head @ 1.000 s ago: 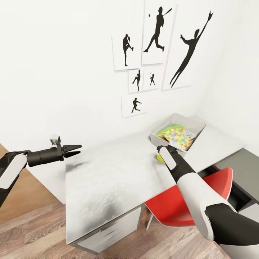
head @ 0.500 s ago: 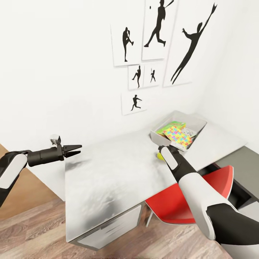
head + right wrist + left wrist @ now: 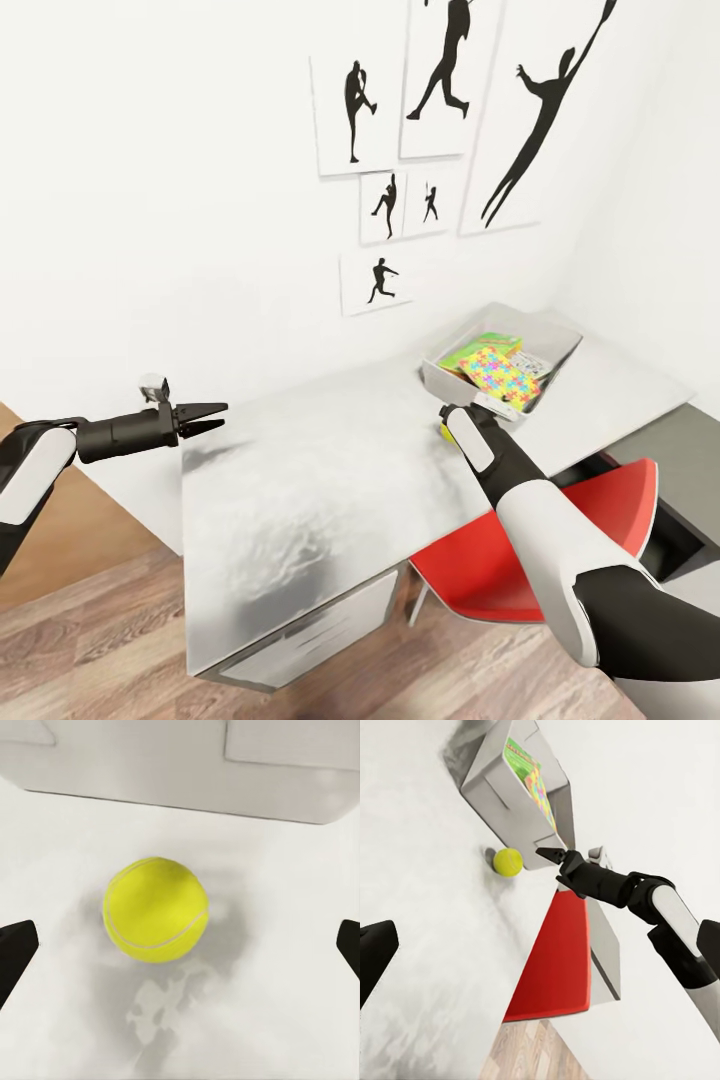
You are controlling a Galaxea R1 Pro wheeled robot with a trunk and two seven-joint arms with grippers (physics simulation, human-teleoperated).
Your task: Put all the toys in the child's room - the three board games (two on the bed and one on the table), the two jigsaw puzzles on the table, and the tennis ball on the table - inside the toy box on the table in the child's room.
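A child's bedroom or playroom in a home. White walls carry a cluster of black baseball-player pictures (image 3: 440, 120) above a long light grey desk (image 3: 330, 480) with white drawer fronts. A red chair (image 3: 520, 560) is tucked under the desk on the right, and the floor (image 3: 90, 640) is wood plank. Toys confirm it: a grey bin (image 3: 500, 365) of bright puzzles and games at the far end, and a tennis ball (image 3: 155, 909) beside it.
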